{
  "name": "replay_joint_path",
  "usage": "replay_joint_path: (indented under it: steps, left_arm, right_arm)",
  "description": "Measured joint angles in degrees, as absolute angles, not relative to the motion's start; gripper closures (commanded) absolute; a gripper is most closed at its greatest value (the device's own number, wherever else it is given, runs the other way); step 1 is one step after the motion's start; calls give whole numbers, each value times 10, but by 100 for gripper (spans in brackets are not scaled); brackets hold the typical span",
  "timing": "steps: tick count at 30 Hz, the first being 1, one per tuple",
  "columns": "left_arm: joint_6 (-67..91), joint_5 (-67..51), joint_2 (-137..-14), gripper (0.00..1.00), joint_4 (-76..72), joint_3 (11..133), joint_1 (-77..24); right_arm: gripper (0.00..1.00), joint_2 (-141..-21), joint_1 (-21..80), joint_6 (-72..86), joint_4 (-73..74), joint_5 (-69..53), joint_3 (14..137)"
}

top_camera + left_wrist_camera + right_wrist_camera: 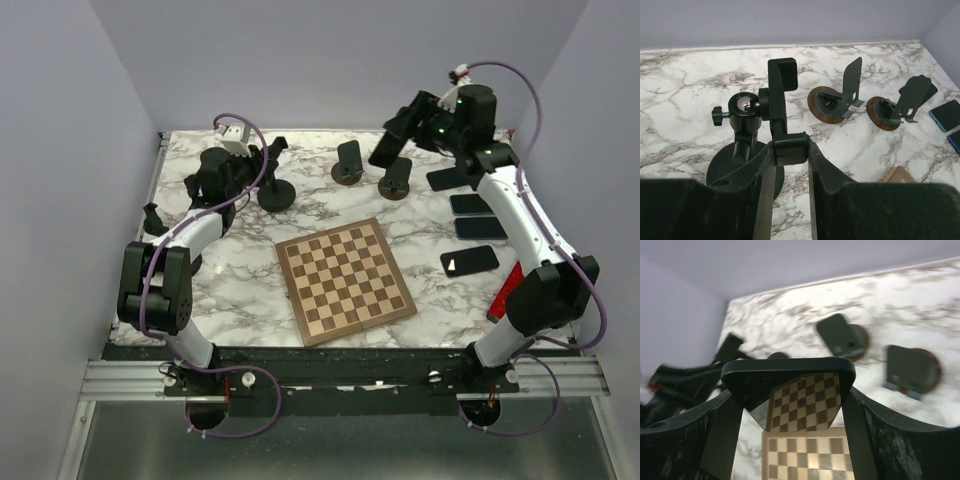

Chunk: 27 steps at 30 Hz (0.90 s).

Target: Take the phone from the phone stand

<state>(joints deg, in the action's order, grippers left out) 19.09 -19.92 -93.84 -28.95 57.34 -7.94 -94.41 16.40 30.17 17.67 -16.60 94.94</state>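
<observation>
1 phone (385,145) (790,377), dark, glossy face reflecting the chessboard (345,280); held in the air above the rear of the marble table (230,285), touching no stand. Long axis slants from the gripper at its upper end down and leftward toward the table; in the right wrist view the near short edge sits uppermost and the body recedes downward

1 right gripper (400,128) (790,405), jaws clamped on the phone's 2 long sides near its upper end

1 clamp stand (277,193) (777,95), black, disc base, ball joint with thumbscrew, clamp arm upright; stands rear left, carries nothing

1 left gripper (250,170) (790,150), jaws closed tight on the lower block of the clamp arm

2 wooden-based stands (347,165) (832,102), side by side at rear centre, backrests tilted

4 further phones (470,260), flat in a column along the right side, well apart from the held one
</observation>
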Motion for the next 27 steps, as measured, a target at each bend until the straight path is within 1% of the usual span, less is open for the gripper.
replay_joint_path:
  steps: [1,3,5,8,10,13,18,22,27]
  left_arm:
    - [191,-199,-939,71,-282,579,-77]
    - [194,-196,-939,54,-270,587,-73]
    - [197,-193,-939,43,-266,587,-72]
    - [201,-179,-938,32,-254,587,-69]
    - [205,-170,-934,18,-237,587,-67]
    - [213,-165,-918,14,-218,587,-63]
    - [228,-164,-861,6,-189,587,-63]
    - [238,-165,-820,5,-144,607,-63]
    - [255,-170,-796,5,-58,680,-63]
  right_arm:
    - [100,-934,160,306,181,-152,937]
    - [99,-916,104,312,190,-124,909]
    - [99,-903,76,318,201,-98,882]
    - [100,-898,42,330,216,-66,854]
    - [99,-898,21,339,230,-48,843]
    - [99,-898,-4,353,244,-31,830]
    - [99,-898,-18,360,266,-13,819]
    - [99,-904,-17,349,284,1,815]
    - [99,-953,-16,310,319,4,835]
